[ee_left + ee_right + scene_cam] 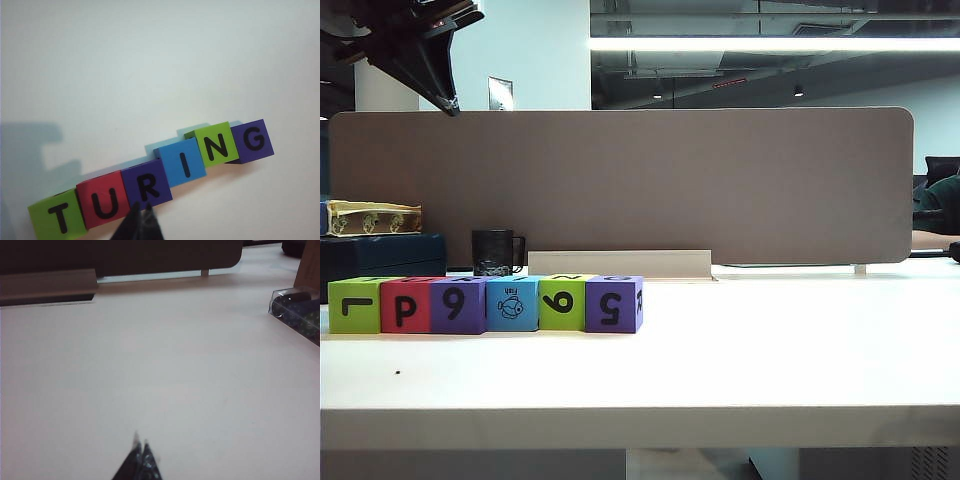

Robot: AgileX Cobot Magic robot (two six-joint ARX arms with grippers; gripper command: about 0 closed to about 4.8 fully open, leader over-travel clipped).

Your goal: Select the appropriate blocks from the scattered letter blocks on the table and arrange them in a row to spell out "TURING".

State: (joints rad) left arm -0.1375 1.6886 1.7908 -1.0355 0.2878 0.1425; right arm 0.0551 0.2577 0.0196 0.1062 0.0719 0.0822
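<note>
Six letter blocks (150, 186) sit touching in a row at the table's (770, 360) left, spelling TURING, so I judge the task complete: left gripper (141, 206) overhead and right gripper (140, 444) apart, both clenched empty.

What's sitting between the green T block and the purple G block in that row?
In the left wrist view, four blocks fill the stretch between the green T block and the purple G block: red U, purple R, blue I, green N.
</note>
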